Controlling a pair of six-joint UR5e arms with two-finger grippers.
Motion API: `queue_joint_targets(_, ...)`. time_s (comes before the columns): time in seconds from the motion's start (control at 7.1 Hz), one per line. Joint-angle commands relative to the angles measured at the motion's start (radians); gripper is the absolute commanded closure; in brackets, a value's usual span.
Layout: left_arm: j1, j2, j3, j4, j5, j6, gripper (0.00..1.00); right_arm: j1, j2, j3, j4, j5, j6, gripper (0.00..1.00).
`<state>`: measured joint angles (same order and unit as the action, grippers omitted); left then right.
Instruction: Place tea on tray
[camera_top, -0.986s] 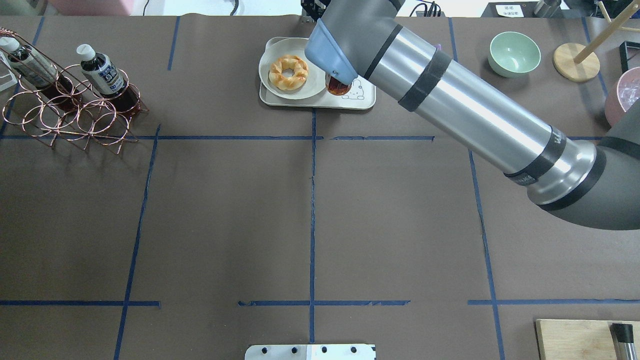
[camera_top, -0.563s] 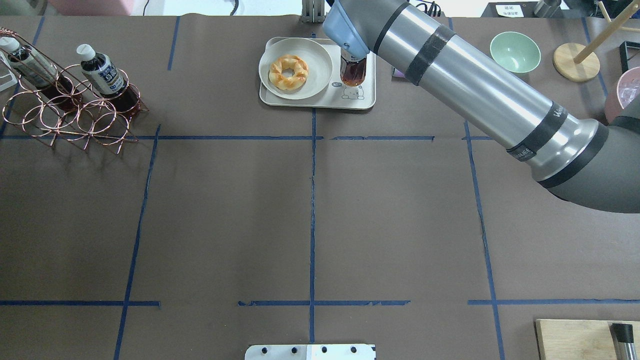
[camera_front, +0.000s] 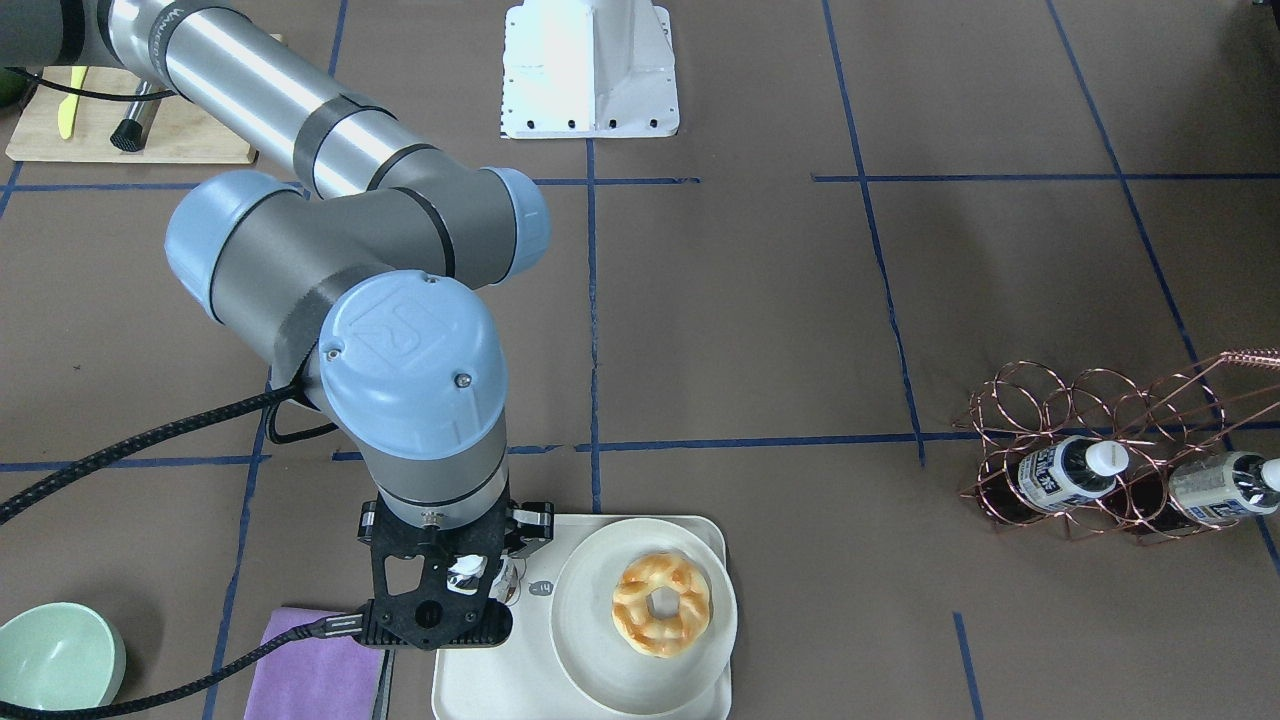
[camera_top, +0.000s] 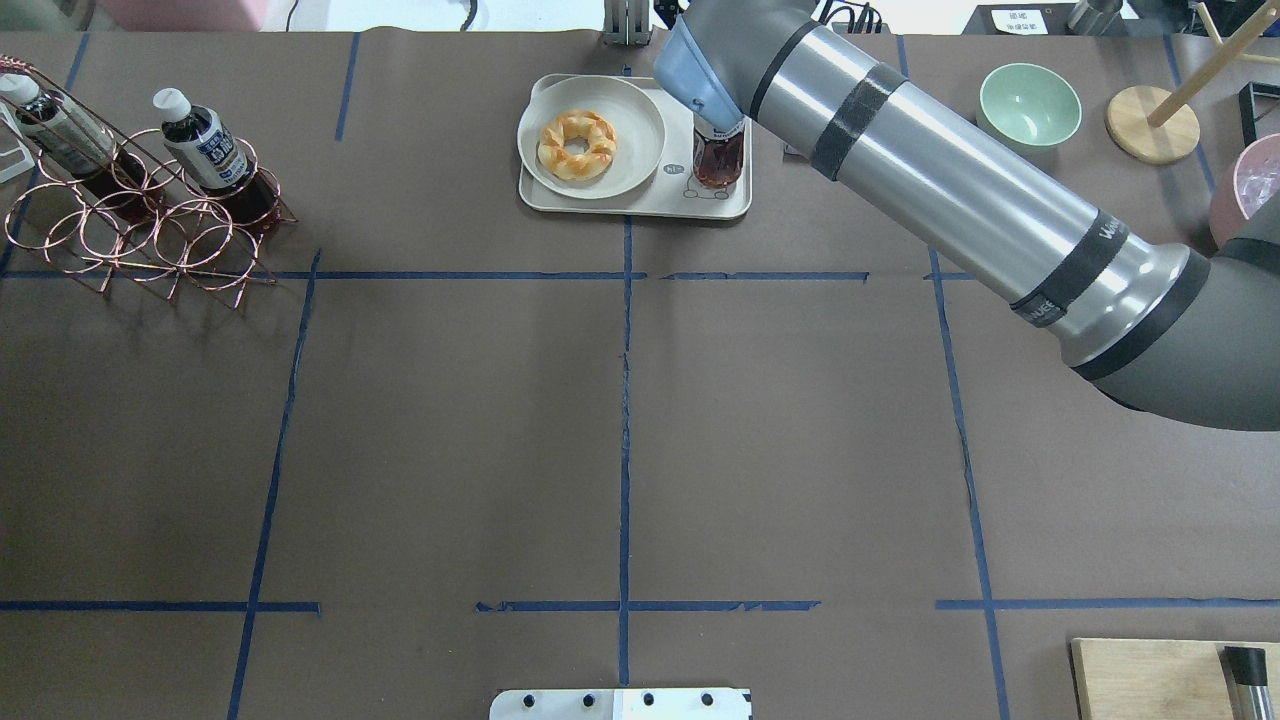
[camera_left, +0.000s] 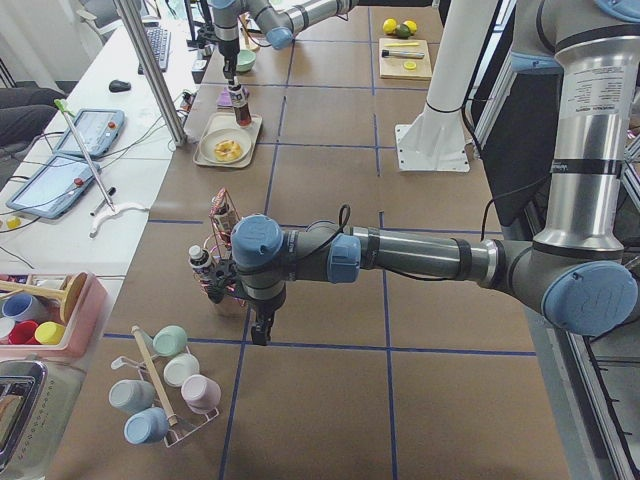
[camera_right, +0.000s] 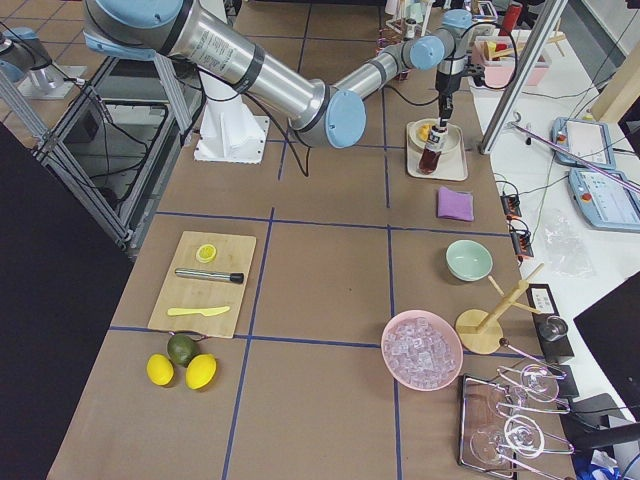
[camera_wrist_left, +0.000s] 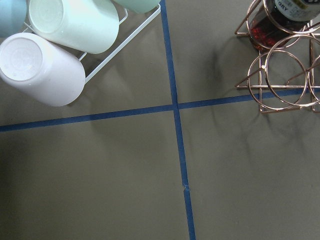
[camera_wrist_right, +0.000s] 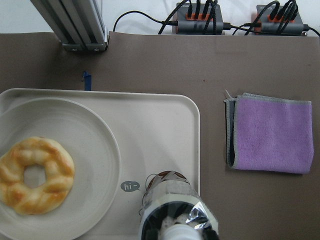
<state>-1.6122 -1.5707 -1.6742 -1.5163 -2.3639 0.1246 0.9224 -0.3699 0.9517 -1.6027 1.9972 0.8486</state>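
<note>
The tea (camera_top: 717, 165), a small bottle of dark brown liquid, stands upright on the right part of the off-white tray (camera_top: 640, 205), over the bear drawing. My right gripper (camera_front: 468, 578) reaches down from above and is shut on the tea's top, where the white cap (camera_front: 465, 572) shows between the fingers. The right wrist view looks straight down on the tea (camera_wrist_right: 172, 205) and the tray (camera_wrist_right: 165, 130). My left gripper (camera_left: 258, 332) hangs high over the table beside the copper bottle rack. It shows only in the exterior left view; it is empty, but I cannot tell whether it is open or shut.
A round plate (camera_top: 640, 120) with a doughnut (camera_top: 577, 143) fills the tray's left part. A purple cloth (camera_wrist_right: 270, 132) lies just right of the tray. A copper rack (camera_top: 150, 220) holds two more bottles at far left. A green bowl (camera_top: 1030, 105) sits far right.
The right arm swung right and away from the plate, carrying the tea. The bottle went from tilted near the plate to upright and lower on the tray's right part.
</note>
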Motion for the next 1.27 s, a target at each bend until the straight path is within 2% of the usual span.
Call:
queue_joint_targets(0.0,0.000,-0.002,0.001,-0.002,0.000,0.000,0.00,-0.013,-0.026,-0.001,0.051,-0.003,0.012,0.14)
queue_joint_targets(0.14,0.000,0.000,0.001,-0.004,0.000,0.000,0.00,-0.014,-0.040,-0.001,0.081,-0.002,0.013,0.01)
queue_joint_targets(0.28,0.000,0.000,0.001,-0.002,0.000,0.000,0.00,0.001,-0.028,0.010,0.073,0.030,0.012,0.01)
queue_joint_targets(0.42,0.000,0.000,0.004,-0.004,0.000,0.000,0.00,0.057,-0.020,0.034,0.054,0.139,0.004,0.01)
queue_joint_targets(0.7,0.000,0.003,0.008,-0.004,0.000,0.001,0.00,0.116,-0.024,0.122,-0.078,0.182,-0.061,0.01)
queue_joint_targets(0.85,0.000,0.003,0.014,-0.004,0.000,0.001,0.00,0.148,-0.068,0.169,-0.121,0.225,-0.127,0.01)
queue_joint_targets(1.13,0.000,0.006,0.016,-0.004,0.002,0.003,0.00,0.220,-0.333,0.447,-0.201,0.276,-0.335,0.01)
